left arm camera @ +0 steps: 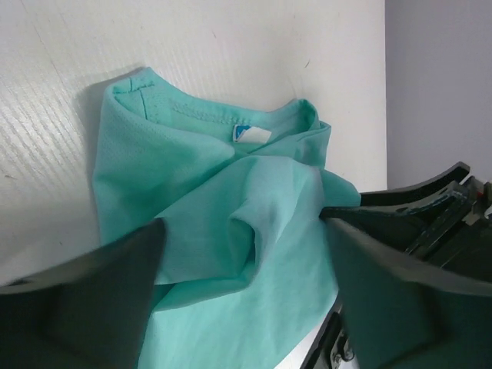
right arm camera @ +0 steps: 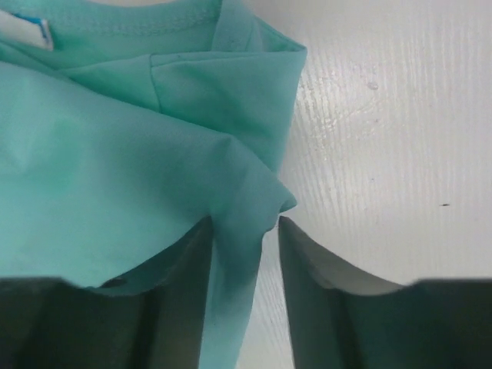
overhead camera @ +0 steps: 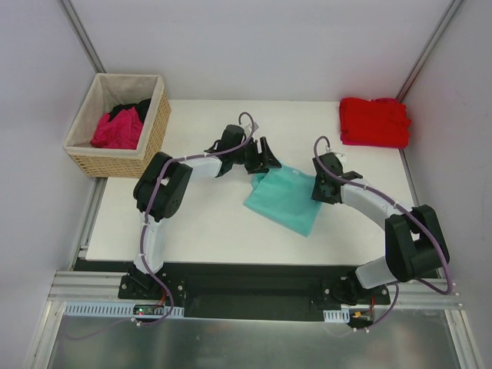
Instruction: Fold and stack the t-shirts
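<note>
— What lies where, and why?

— Left, the basket (overhead camera: 115, 163) holds a magenta t-shirt (overhead camera: 117, 131) and a black t-shirt (overhead camera: 132, 110), likely queued. Your left pincer (left arm camera: 242, 261) gapes wide astride a bunched fold of the teal t-shirt (overhead camera: 288, 200), rumpled on the surface (overhead camera: 200, 223) for folding. Your right pincer (right arm camera: 244, 284) is barely parted, cloth edge between, unclamped. Far right, the red t-shirt (overhead camera: 374, 121) starts the stack.

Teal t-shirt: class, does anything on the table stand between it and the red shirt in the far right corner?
Nothing loose. Only the right pincer, at the edge of the teal t-shirt, sits on that line toward the red shirt; the table beyond looks bare.
</note>
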